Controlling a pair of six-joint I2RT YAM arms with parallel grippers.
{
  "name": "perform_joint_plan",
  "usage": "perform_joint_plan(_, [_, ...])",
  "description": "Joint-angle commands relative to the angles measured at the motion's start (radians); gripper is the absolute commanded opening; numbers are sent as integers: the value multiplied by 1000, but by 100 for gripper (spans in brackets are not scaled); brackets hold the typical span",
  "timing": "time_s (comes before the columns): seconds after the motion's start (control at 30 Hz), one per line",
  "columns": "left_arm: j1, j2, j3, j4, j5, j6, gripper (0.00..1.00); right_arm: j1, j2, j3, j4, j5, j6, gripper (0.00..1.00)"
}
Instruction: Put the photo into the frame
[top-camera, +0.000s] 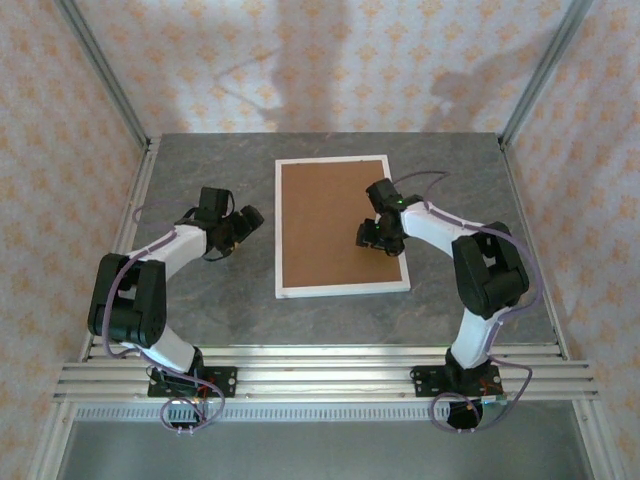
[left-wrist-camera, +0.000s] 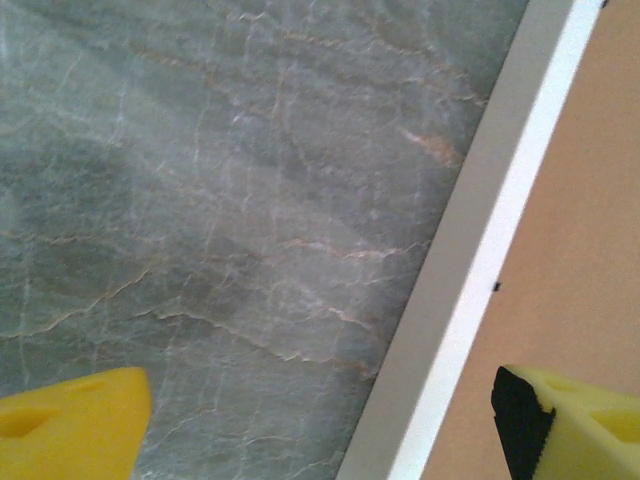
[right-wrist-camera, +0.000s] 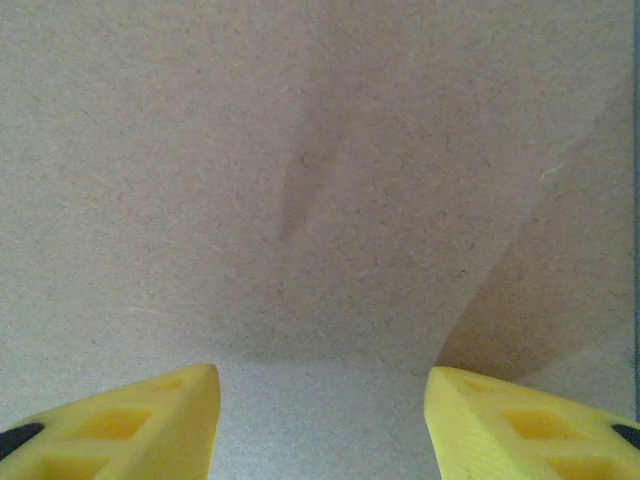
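the right claw is seen partly open, nothing gripped, hung low over the brown backing board, toward its right side. the left claw is opened wide, empty, poised above the grey table just beside the left border of the frame. the frame is laid flat mid-table, its white border seen around the board.

Backing board inside the frame, mid-table; left hand left, right hand above.
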Motion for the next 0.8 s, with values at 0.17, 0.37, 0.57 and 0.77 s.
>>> perform_joint_plan(0.17, [-47, 2, 85, -151, -62, 185, 89, -32, -135, 29, -74, 95, -36, 63])
perform_joint_plan(0.37, [-61, 128, 264, -238, -73, 291, 88, -148, -79, 105, -179, 127, -168, 63])
perform_joint_plan(0.57, [-105, 303, 495, -337, -84, 337, 82, -213, 61, 256, -193, 85, -251, 62])
perform_joint_plan(0.77, [-139, 444, 630, -362, -81, 314, 79, -220, 213, 409, -201, 38, -267, 56])
